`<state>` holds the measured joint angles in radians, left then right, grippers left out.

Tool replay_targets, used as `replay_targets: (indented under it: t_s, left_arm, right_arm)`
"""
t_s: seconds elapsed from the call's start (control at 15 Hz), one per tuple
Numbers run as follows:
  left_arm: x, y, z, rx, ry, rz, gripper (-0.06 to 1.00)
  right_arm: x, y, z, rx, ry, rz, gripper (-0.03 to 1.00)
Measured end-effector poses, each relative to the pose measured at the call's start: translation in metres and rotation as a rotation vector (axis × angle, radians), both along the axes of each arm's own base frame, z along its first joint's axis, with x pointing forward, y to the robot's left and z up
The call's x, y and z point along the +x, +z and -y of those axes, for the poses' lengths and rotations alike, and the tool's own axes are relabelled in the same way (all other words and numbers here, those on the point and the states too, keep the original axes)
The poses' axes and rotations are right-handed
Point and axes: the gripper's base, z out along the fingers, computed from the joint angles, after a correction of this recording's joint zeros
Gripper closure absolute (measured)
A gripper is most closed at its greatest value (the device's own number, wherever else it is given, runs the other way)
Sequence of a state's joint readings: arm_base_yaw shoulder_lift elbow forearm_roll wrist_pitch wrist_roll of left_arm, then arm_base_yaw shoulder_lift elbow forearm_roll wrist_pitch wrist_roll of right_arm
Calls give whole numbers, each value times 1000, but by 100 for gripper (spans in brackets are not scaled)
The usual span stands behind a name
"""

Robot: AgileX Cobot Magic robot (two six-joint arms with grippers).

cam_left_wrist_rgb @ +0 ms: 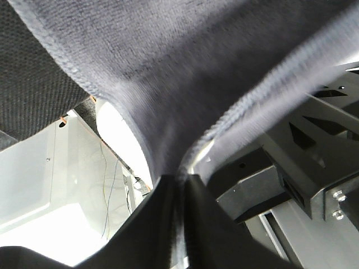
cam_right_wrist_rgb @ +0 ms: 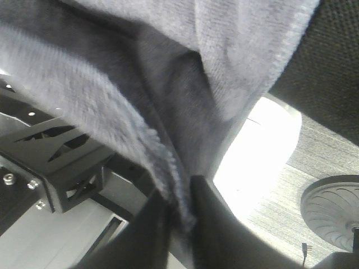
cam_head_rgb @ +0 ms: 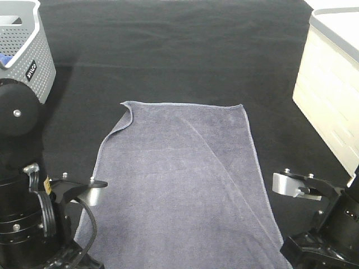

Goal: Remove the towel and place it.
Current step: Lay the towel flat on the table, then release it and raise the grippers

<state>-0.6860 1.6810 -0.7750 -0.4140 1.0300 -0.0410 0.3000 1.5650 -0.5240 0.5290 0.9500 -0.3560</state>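
Towel (cam_head_rgb: 179, 179) lies spread flat on the black table cloth (cam_head_rgb: 185, 50), mid-table, long axis running from the centre toward the near edge. Its near end goes out of the high view between the left arm (cam_head_rgb: 22, 213) and the right arm (cam_head_rgb: 331, 224). The far-left corner is curled over on itself. The far-right corner is flat. A diagonal crease runs from the far middle toward the near right side.

Left gripper (cam_left_wrist_rgb: 178, 185): fingers (cam_left_wrist_rgb: 148, 230) are pressed close together with towel fabric and its lighter hem pinched in the slot, and the cloth fans out from the tips. Right gripper (cam_right_wrist_rgb: 180, 202): fingers (cam_right_wrist_rgb: 221, 235) likewise pinch a bunched fold of towel edge. Neither gripper tip shows in the high view.

Grey perforated basket (cam_head_rgb: 33, 61) sits at the far left, well apart from the towel, with a blue item (cam_head_rgb: 4, 59) inside. A cream box (cam_head_rgb: 331, 106) sits at the right edge, also clear of the towel.
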Motion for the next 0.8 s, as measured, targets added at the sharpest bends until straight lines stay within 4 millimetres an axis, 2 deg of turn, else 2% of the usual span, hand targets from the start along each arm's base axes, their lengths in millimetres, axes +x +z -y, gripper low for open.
replay_targets:
  t_s: [0.13, 0.27, 0.4, 0.47, 0.6, 0.8]
  left_arm:
    - [3, 1, 3, -13, 10, 21, 75]
    - [9, 6, 10, -49, 65, 47, 47]
    - [15, 12, 16, -74, 85, 63, 22]
    - [17, 15, 18, -81, 85, 69, 17]
    - [22, 20, 21, -94, 83, 84, 15]
    - [28, 26, 22, -80, 54, 124, 15]
  right_arm:
    - [0, 0, -1, 5, -7, -2, 62]
    - [0, 0, -1, 1, -16, -5, 40]
    - [0, 0, -1, 1, -16, -5, 30]
    - [0, 0, -1, 1, -16, -5, 28]
    - [5, 3, -2, 6, -15, 10, 28]
    - [26, 17, -8, 31, -24, 107, 27]
